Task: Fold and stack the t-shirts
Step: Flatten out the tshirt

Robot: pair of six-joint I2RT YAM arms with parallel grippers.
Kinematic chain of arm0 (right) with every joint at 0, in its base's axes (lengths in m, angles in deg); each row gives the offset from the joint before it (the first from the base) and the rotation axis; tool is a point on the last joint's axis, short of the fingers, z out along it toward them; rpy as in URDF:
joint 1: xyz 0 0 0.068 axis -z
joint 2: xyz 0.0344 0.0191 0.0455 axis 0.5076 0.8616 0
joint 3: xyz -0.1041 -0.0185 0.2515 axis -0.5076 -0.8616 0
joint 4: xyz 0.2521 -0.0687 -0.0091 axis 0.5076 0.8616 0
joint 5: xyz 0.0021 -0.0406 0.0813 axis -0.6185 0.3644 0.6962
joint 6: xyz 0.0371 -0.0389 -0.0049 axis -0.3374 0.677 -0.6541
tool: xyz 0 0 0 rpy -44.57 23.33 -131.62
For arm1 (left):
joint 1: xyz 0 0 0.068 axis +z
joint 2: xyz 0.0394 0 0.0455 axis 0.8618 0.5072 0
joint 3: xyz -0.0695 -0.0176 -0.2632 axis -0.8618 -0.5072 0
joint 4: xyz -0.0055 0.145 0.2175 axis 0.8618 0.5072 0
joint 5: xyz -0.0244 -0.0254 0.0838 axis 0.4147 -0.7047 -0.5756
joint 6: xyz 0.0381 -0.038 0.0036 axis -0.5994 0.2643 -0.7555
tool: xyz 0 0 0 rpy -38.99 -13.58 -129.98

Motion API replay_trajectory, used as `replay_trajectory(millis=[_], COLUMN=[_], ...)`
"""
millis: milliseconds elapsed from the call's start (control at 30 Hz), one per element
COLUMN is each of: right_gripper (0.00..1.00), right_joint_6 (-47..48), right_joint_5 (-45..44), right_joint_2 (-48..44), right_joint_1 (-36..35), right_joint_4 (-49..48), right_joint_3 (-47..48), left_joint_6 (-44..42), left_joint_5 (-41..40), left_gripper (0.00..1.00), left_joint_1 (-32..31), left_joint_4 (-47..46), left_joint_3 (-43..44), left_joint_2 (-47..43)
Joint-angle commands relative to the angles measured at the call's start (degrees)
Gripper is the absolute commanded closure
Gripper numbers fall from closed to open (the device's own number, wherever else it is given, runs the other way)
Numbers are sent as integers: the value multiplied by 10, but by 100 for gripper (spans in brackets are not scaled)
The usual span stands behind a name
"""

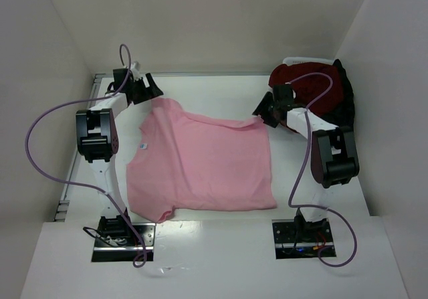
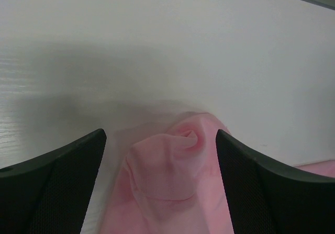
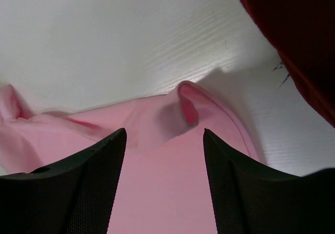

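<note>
A light pink t-shirt (image 1: 200, 165) lies spread flat on the white table, its neck and small white label (image 1: 142, 145) to the left and its hem to the right. My left gripper (image 1: 150, 88) is open over the far sleeve. In the left wrist view that sleeve (image 2: 167, 166) is bunched between my open jaws (image 2: 161, 134). My right gripper (image 1: 263, 115) is open at the shirt's far right corner. In the right wrist view that curled corner (image 3: 186, 106) lies just ahead of the open gripper (image 3: 165, 134), with cloth under the jaws. Neither gripper holds anything.
A pile of dark red (image 1: 304, 78) and black (image 1: 344, 95) shirts sits at the back right, close behind my right gripper; the dark red cloth (image 3: 293, 35) fills the right wrist view's upper right. White walls enclose the table on three sides.
</note>
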Motion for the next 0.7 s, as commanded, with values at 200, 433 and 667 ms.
replay_trajectory(millis=[200, 433, 667], right_gripper=[37, 57, 77], right_joint_6=[-2, 3, 9], right_joint_5=[10, 16, -4], right_joint_2=[22, 61, 78], right_joint_1=[-2, -2, -2], right_joint_4=[-19, -25, -37], right_joint_3=[-16, 22, 49], left_joint_6=[-22, -27, -38], left_joint_5=[20, 20, 20], left_gripper=[13, 18, 21], left_joint_1=[-12, -18, -18], left_joint_4=[-16, -11, 0], left_joint_3=[-2, 3, 3], left_joint_2=[11, 17, 23])
